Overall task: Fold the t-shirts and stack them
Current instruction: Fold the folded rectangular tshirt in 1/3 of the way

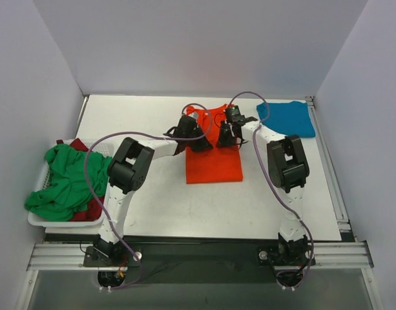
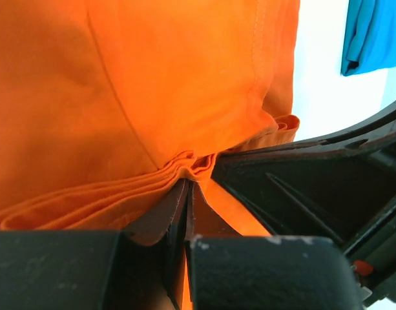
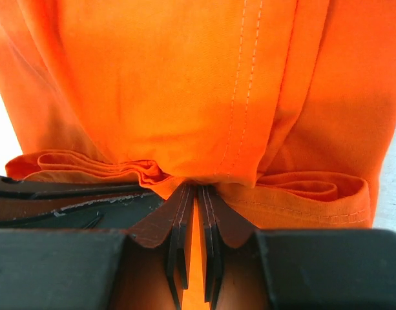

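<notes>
Shirts lie in three places in the overhead view. The orange-red t-shirt [image 1: 214, 165] is a long folded strip in the middle of the table [image 1: 165, 213]. The teal t-shirt [image 1: 288, 118] lies folded at the far right corner. The green t-shirt [image 1: 65, 181] is heaped over the dark red t-shirt [image 1: 92, 210] in the white basket [image 1: 37, 221] at the left edge. The left gripper [image 1: 196, 141] and right gripper [image 1: 227, 135] sit close together on the orange shirt's far part.

In the left wrist view, the left gripper [image 2: 190, 186] is pinched tight on bunched orange layers. A black moulded part [image 2: 314, 187] crowds in from the right against the cloth, and a teal shirt edge [image 2: 372, 32] shows beyond.

In the right wrist view, the right gripper [image 3: 198, 188] is clamped on gathered orange folds [image 3: 185, 84], with a black part [image 3: 55, 194] pressing in at the left.
</notes>
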`<state>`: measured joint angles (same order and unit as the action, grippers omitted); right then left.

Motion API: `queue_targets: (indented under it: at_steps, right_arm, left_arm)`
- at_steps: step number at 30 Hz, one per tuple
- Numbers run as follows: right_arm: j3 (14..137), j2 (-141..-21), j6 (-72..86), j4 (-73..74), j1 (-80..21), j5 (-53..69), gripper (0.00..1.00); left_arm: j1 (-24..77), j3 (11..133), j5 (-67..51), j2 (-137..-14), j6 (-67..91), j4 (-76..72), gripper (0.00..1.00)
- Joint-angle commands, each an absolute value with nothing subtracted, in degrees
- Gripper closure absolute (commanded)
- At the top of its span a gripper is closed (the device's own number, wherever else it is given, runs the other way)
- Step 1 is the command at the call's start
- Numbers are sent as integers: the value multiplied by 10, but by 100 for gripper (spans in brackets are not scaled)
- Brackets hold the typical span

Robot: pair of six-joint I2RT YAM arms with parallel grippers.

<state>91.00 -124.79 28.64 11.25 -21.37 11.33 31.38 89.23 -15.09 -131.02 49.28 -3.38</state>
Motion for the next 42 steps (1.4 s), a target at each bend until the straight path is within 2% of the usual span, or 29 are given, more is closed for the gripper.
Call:
queue_targets:
  at_steps: [1,8,19,26,37,42]
  right_arm:
    - [871,-1244,290,134,-214,88,89]
    - [768,-1188,315,110,-228,75,89]
    - [519,-1028,364,10,-271,98,89]
    - [399,-934,401,-38,-315,91,89]
    - [380,-843,412,-10,-299,123,88]
    - [391,-822,407,-2,-274,142,87]
  left_arm:
    - [316,846,-89,-1306,492,17,99]
    - [330,759,-80,-1243,492,-10,100]
    - [405,489,-49,-1101,536,-119,100]
    - [455,391,-7,-1006,572,-146,100]
    - [446,357,23,-894,544,-95,98]
    - [413,365,17,-887,523,-78,96]
